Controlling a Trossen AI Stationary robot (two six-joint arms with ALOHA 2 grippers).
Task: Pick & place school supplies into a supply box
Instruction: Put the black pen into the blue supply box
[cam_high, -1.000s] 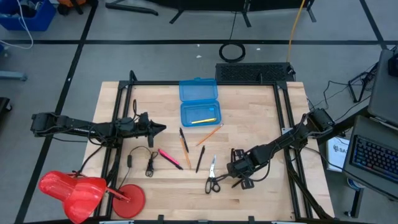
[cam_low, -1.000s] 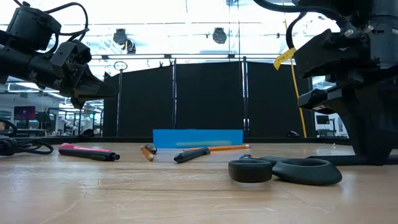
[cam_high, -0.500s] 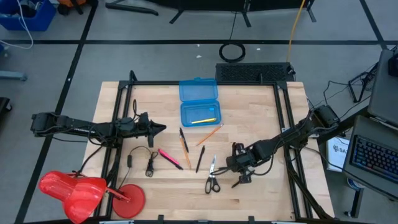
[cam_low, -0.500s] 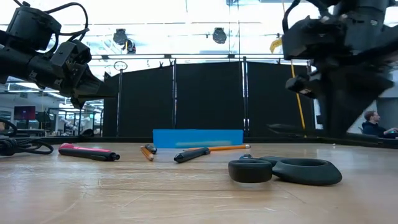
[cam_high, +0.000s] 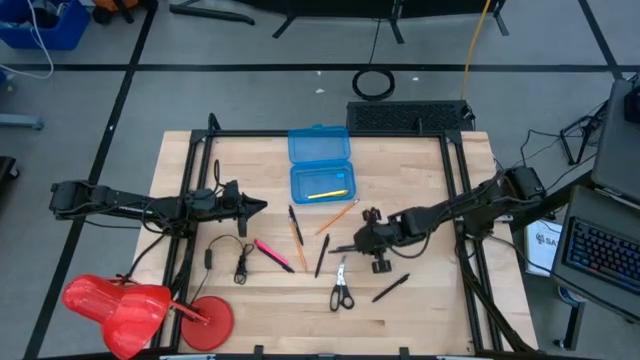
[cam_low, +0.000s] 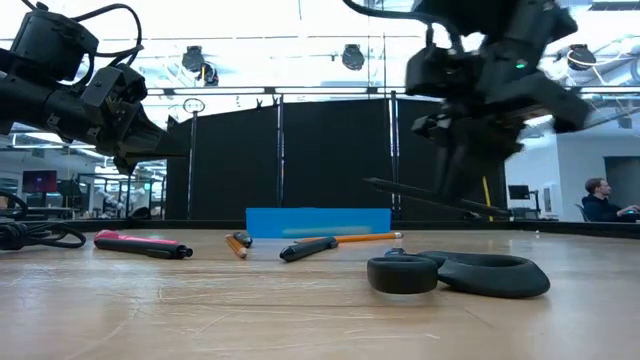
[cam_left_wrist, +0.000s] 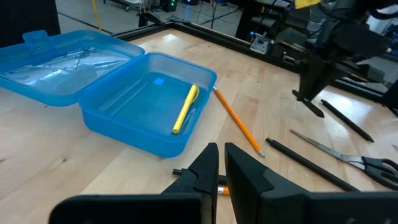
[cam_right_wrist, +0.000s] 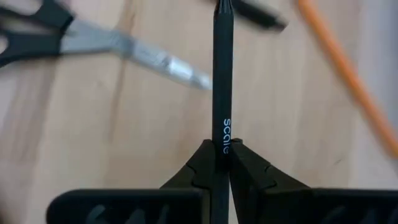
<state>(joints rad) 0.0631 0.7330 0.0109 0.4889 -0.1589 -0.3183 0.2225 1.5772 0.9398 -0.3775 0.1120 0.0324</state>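
The blue box (cam_high: 320, 168) lies open at the far middle of the bench (cam_high: 420, 310), its lid (cam_high: 318, 144) folded back on the far side; a yellow pen (cam_left_wrist: 185, 109) lies inside the tray; an orange pencil (cam_high: 337, 216) lies just beside the box's near edge, slanting; nearer sit another orange pencil (cam_high: 297, 235), two black pens (cam_high: 321, 256), a pink pen (cam_high: 271, 253) and the scissors (cam_high: 341, 285); one more black pen (cam_high: 390, 288) lies apart, nearer the right rail. The right pincer (cam_high: 357, 243) is above the bench between the slanting pencil and the scissors, its fingers (cam_right_wrist: 202, 163) clamped tight on a black pen (cam_right_wrist: 222, 93) that sticks straight out ahead of it, clear of the wood; the left pincer (cam_high: 258, 207) hangs left of the supplies, fingers (cam_left_wrist: 204, 168) close together, holding nothing; a black cable (cam_high: 228, 255) coils below it.
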